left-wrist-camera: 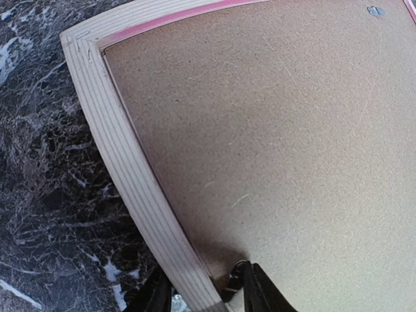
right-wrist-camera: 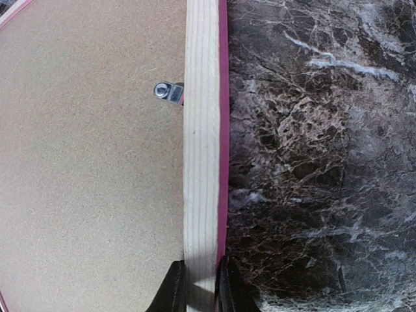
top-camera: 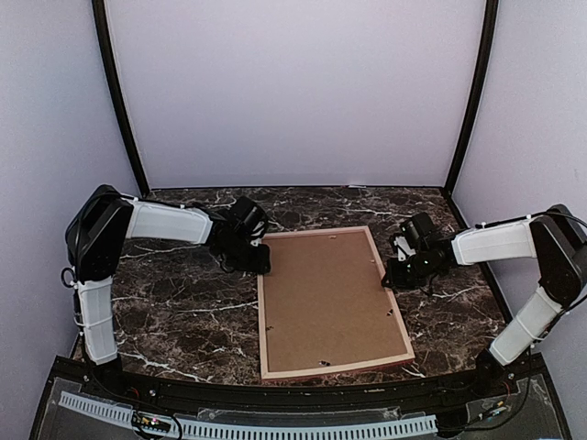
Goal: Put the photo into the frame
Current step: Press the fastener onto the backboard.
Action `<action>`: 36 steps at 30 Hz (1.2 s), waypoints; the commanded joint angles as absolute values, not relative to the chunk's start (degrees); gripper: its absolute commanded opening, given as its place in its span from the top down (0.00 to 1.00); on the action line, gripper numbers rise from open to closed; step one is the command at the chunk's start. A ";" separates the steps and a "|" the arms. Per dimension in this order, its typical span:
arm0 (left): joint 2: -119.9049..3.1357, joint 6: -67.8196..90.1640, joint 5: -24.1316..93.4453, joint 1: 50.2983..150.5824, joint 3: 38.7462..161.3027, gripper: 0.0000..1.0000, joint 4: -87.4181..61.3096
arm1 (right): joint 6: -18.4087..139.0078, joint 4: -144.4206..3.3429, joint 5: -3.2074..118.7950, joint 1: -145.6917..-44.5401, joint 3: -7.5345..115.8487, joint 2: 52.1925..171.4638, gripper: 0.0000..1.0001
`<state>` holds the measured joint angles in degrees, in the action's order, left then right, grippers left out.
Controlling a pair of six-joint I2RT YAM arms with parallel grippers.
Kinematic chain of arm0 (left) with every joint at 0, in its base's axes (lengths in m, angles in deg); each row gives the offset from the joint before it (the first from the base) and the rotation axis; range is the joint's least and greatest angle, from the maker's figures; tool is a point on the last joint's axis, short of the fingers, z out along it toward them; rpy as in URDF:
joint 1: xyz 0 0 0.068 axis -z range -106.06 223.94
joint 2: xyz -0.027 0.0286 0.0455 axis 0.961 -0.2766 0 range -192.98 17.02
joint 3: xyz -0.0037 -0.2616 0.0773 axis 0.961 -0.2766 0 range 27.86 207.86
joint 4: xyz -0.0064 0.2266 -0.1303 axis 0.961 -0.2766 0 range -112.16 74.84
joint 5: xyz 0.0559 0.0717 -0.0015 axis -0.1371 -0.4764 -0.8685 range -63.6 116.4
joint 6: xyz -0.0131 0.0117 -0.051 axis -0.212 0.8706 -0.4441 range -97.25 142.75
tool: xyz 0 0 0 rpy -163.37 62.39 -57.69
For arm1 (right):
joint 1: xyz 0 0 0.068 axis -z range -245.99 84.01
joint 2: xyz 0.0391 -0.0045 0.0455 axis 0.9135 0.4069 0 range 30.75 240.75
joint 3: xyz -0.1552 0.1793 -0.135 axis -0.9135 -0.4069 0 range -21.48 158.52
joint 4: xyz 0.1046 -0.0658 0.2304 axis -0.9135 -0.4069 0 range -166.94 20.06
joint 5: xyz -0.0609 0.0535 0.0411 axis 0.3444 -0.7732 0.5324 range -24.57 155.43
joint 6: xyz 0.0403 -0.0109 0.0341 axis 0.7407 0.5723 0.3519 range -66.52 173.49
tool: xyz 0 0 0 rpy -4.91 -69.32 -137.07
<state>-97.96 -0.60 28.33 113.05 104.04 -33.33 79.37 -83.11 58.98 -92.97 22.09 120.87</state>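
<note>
Both claws straddle frame point(top-camera: 334, 367) moulding, pale striped wood; backing point(top-camera: 326, 298) brown

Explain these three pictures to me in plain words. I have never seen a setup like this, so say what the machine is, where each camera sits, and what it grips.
These are two robot arms bolted at the near edge of a dark marble table. The wide picture looks down from above and behind them. The other two come from cameras on each wrist, looking past the arm's own two fingers.

A pink-edged frame lies face down, so you see its brown backing panel and a small metal clip. The photo itself is not visible.

The left pincer straddles the frame's left rail near the far corner. The right pincer straddles the right rail, apparently closed on it.
</note>
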 commanded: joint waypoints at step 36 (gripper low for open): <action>-89.11 6.03 30.16 109.93 103.60 0.28 -36.09 | 69.18 -88.19 57.69 -92.61 28.87 128.74 0.90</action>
